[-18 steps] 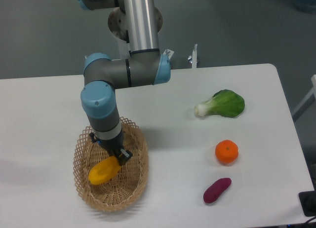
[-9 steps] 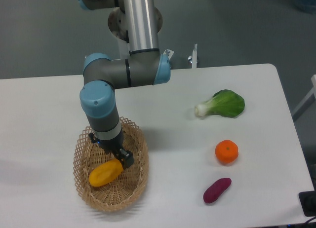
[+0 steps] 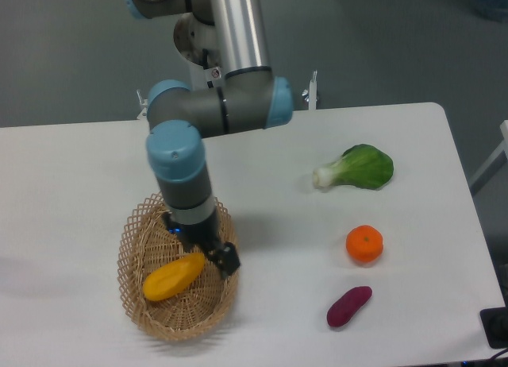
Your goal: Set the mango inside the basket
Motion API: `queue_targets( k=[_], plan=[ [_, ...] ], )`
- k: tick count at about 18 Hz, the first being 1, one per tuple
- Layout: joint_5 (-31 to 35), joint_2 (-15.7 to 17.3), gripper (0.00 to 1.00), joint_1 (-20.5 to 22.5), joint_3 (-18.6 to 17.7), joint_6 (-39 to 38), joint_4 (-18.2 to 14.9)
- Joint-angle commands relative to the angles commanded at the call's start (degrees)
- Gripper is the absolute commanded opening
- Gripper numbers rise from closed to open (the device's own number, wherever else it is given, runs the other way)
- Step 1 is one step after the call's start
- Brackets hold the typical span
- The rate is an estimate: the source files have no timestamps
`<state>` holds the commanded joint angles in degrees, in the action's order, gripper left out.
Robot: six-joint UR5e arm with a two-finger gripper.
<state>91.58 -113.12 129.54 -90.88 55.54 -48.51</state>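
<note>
Toward the front-left part of the white surface [image 3: 79,184] sits the basket [image 3: 135,303], a shallow tan wicker oval with an open lattice rim, and the mango [image 3: 173,276] lies inside it — tilted, its orange end low toward the basket's left side and its yellow end raised toward the right. Just beside the mango's upper right end, over the basket's right rim, hangs the claw [image 3: 224,260]; it is dark and small against the weave, and I cannot tell whether its fingers stand apart or together, nor whether it touches the fruit. The arm above it comes down from a grey and blue elbow near the back edge and hides part of the basket's back rim. Further right, toward the back-right area, a green leafy vegetable with a white stem [image 3: 357,168] lies on its side. In front of it, near the right edge, rests a small round tangerine [image 3: 364,244], and nearer the front edge a purple sweet potato [image 3: 348,306] lies slanted, apart from the tangerine. Behind the surface the floor is dull grey. At the front-right corner a dark object [image 3: 495,327] is cut off by the frame — what it is cannot be made out.
</note>
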Motion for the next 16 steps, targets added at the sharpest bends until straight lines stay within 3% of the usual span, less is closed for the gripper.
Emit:
queue_targets(
  k=[5, 7, 11, 16],
  plan=[
    [-0.35, 1.76, 1.0, 6.59, 3.78, 8.87, -6.32],
    [-0.79, 2.28, 1.0, 9.4, 5.18, 12.47, -10.27],
    [-3.24, 4.22, 1.0, 14.24, 5.98, 18.72, -12.48],
    [-5.62, 5.36, 1.0, 19.78, 9.4, 28.2, -20.03]
  ],
)
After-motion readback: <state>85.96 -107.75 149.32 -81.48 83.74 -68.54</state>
